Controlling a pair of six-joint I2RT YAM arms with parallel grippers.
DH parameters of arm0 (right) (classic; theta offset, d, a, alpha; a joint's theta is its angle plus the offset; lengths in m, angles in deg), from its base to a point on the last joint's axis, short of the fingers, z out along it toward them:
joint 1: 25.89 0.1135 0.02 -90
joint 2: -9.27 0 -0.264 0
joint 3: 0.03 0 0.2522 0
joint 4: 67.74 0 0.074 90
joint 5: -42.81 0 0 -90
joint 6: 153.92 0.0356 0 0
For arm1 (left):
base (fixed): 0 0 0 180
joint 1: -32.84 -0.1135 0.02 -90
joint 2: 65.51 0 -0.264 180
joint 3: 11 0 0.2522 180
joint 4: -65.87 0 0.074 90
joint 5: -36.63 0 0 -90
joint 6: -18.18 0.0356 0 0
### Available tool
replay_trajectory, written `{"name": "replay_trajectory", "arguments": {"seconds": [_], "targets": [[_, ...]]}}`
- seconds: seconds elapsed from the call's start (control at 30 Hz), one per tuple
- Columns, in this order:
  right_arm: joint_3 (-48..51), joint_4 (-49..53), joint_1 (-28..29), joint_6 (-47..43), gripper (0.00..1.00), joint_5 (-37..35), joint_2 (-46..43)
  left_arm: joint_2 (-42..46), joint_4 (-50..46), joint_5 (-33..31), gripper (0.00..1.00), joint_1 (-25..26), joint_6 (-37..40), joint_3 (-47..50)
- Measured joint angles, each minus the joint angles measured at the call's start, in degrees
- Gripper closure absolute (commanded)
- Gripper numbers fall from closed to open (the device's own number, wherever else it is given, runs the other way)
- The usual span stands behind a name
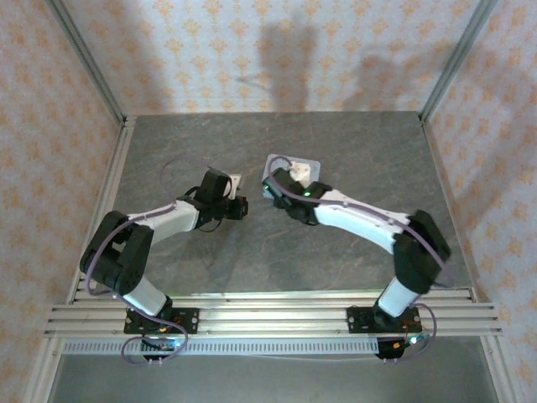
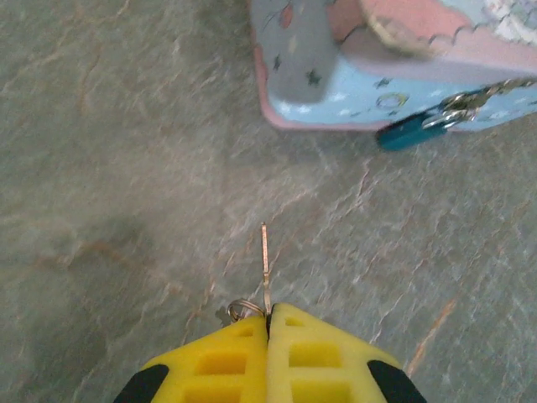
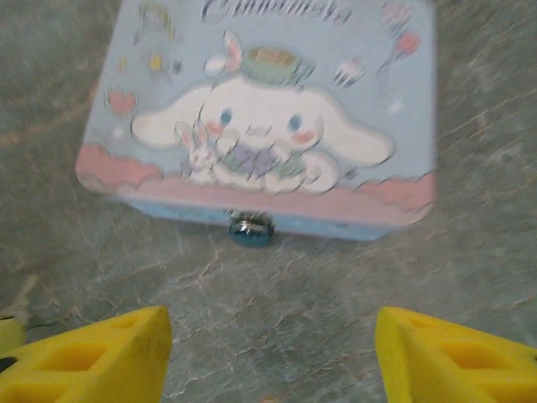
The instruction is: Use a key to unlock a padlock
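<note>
A pale blue tin box (image 3: 268,101) with a pink rim and a white cartoon dog on its lid lies flat on the table. A tiny teal padlock (image 3: 251,230) hangs from the latch on its near side, and the padlock (image 2: 409,133) sits at the upper right in the left wrist view. My left gripper (image 2: 268,312) is shut on a slim metal key (image 2: 265,260). The blade sticks straight out past the fingertips, with a small ring beside them, well short of the lock. My right gripper (image 3: 273,336) is open in front of the padlock, with nothing between its fingers.
Grey marbled tabletop (image 1: 252,252) lies between the box (image 1: 309,166) and the arm bases. Patterned walls close in the back and both sides. A metal rail (image 1: 268,315) runs along the near edge. The left gripper (image 1: 233,182) and right gripper (image 1: 281,183) are close together.
</note>
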Motion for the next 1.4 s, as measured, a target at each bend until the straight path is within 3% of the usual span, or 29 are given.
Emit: {"name": "replay_trajectory", "arguments": {"seconds": [0.13, 0.37, 1.4], "targets": [[-3.6, -0.5, 2.4, 3.8, 0.42, -3.7, 9.7, 3.3, 0.0, -1.0, 1.0, 0.0, -1.2, 2.8], [-5.3, -2.6, 2.5, 6.5, 0.45, -8.0, 15.4, 7.0, 1.1, -1.8, 1.0, 0.0, -2.8, 7.2], [0.3, -18.3, -1.4, 2.4, 0.46, -6.5, 20.5, 16.5, 2.1, -5.4, 1.0, 0.0, -2.8, 12.6]]}}
